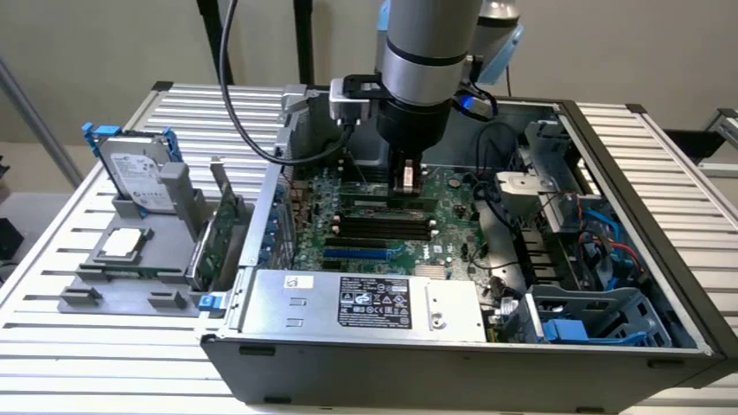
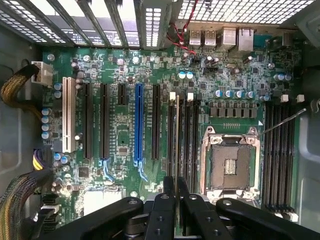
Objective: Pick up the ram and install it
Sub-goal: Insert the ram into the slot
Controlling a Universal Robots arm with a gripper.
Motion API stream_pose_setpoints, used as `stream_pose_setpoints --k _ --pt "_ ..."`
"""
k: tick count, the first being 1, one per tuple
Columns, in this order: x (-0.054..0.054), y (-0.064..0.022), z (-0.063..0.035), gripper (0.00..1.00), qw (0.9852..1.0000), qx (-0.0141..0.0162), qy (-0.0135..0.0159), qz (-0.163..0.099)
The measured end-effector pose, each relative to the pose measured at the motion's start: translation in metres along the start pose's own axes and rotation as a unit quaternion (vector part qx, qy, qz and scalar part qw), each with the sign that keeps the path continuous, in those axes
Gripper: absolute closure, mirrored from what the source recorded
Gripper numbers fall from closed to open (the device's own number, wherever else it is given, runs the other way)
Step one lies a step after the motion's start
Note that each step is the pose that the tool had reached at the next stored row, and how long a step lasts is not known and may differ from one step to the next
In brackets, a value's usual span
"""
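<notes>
Exterior view: grey open-sided computer case (image 1: 623,346) lying on a slatted metal table (image 1: 69,225), green motherboard (image 1: 381,233) exposed inside. Silver-and-black arm reaching down into the case, black gripper (image 1: 405,186) low over the board near the black memory slots (image 1: 381,226). Beside the case on the exterior view's left, grey fixture tray (image 1: 116,290) carrying a silver hard drive (image 1: 136,177) and a square silver processor chip (image 1: 124,245).

Wrist view: black fingers (image 2: 165,210) pinched on the long, thin green ram stick (image 2: 177,145), seen edge-on. Stick aligned lengthwise over a black slot just beside the open silver processor socket (image 2: 230,162); seated or hovering, cannot tell.
</notes>
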State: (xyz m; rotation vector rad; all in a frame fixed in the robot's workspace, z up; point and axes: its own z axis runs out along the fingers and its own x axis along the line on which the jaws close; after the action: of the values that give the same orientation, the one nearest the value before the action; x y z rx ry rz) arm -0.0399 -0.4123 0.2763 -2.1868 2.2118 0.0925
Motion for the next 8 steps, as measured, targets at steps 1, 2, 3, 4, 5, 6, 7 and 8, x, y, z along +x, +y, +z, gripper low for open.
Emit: stream_pose_setpoints --k 1,2,3,4,5,6,7,8 --pt "0.0 -0.0001 0.0018 1.0 1.0 0.0 0.0 0.0" --pt "-0.001 -0.0001 0.0036 1.0 1.0 0.0 0.0 0.0" --pt "-0.001 -0.0001 0.0056 1.0 1.0 0.0 0.0 0.0" --pt "-0.001 -0.0002 0.0074 1.0 1.0 0.0 0.0001 0.0" --pt "-0.001 -0.0002 0.0092 1.0 1.0 0.0 0.0004 0.0" --pt "-0.001 -0.0002 0.0111 1.0 1.0 0.0 0.0008 0.0" --pt "-0.001 -0.0003 0.0129 1.0 1.0 0.0 0.0012 0.0" --pt "-0.001 -0.0003 0.0148 1.0 1.0 0.0 0.0016 0.0"
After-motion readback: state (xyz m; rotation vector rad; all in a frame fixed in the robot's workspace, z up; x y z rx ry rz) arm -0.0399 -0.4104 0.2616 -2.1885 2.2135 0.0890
